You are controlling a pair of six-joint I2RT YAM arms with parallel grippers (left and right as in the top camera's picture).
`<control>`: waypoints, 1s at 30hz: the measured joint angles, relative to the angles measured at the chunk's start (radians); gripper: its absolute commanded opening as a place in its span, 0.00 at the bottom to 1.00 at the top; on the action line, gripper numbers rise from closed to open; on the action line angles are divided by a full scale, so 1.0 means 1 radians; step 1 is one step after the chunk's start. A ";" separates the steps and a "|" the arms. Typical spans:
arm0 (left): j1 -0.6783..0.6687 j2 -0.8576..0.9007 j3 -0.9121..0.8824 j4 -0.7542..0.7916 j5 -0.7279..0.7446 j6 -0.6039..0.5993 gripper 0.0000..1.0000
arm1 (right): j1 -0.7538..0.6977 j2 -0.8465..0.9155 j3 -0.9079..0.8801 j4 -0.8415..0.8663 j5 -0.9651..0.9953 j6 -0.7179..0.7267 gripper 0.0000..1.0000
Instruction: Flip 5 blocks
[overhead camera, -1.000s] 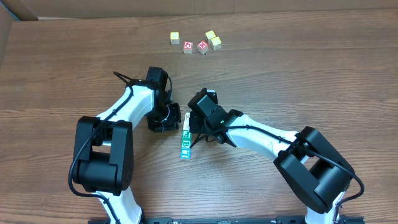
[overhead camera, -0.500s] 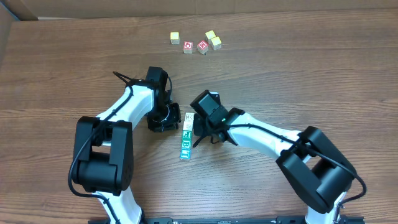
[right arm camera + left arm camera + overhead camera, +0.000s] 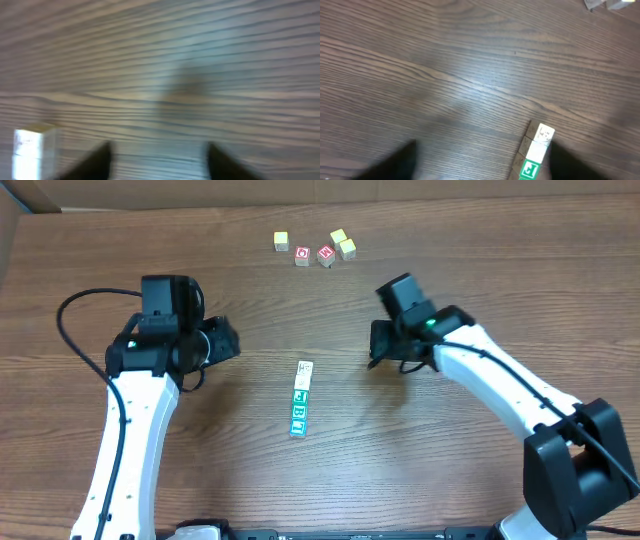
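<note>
Wood-grain tabletop [image 3: 480, 290]; the blocks [image 3: 300, 398] lie in a short touching row at centre, white faces at the far end and green faces nearer. Left gripper [image 3: 224, 340] and right gripper [image 3: 377, 346] flank the row, clear of it, fingers spread and empty. Yellow and red cubes [image 3: 315, 248] sit by the far edge.

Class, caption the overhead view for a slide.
Left gripper and right gripper flank a row of blocks on the wooden table; yellow and red cubes lie beyond.
</note>
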 measured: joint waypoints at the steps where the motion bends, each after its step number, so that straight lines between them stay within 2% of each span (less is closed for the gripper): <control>1: 0.000 -0.003 0.000 -0.001 -0.008 0.000 1.00 | -0.015 0.000 0.000 -0.012 0.002 -0.006 1.00; 5: 0.000 0.004 0.000 -0.004 -0.029 -0.004 1.00 | -0.061 0.000 0.001 -0.085 0.000 -0.039 1.00; 30: 0.000 0.005 0.000 -0.004 -0.041 -0.004 1.00 | -0.079 0.000 0.001 -0.087 0.000 -0.060 1.00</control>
